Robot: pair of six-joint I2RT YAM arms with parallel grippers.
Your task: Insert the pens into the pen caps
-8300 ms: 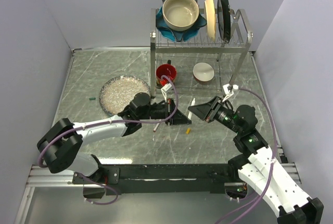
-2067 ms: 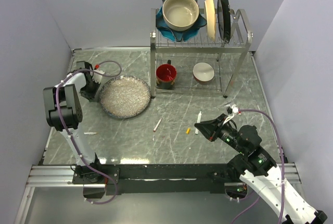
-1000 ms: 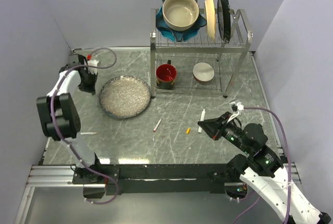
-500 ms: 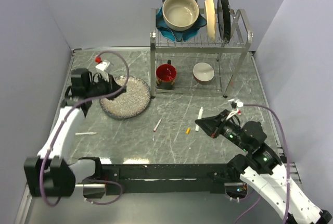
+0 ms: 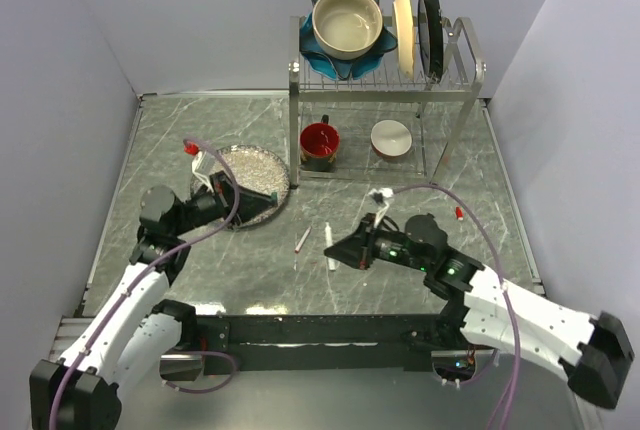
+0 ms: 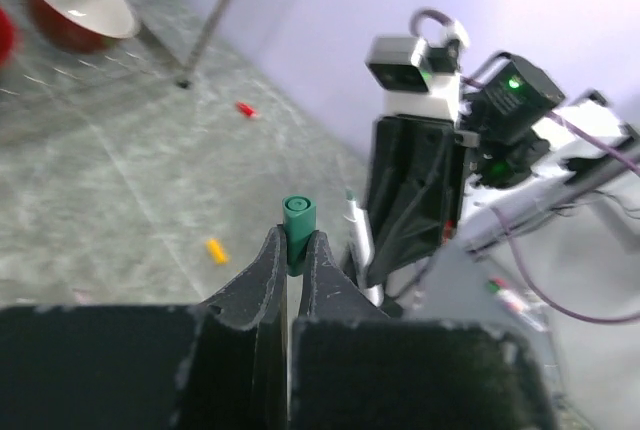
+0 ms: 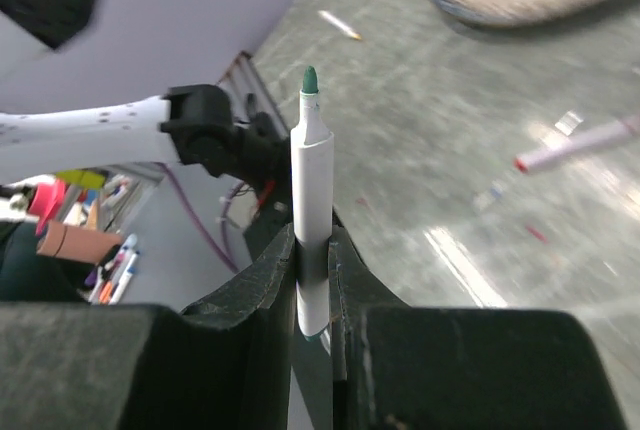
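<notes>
White-and-black arms (image 5: pixel 125 305), purple cables (image 5: pixel 430 187)

- The top view was bright and evenly lit from overhead. The table (image 5: pixel 440 165) carried pale glare, strongest at its near edge, and shadows were soft and short.
- In the left wrist view, the cap (image 6: pixel 298 215) in the left claw (image 6: pixel 295 242) was fairly sharp. The claw's near body was dark, and the ground far left of it went soft.
- In the right wrist view, the pen (image 7: pixel 310 170) in the right claw (image 7: pixel 311 245) was crisp. The table beyond was smeared with motion blur, with a white glare streak just right of the claw.
</notes>
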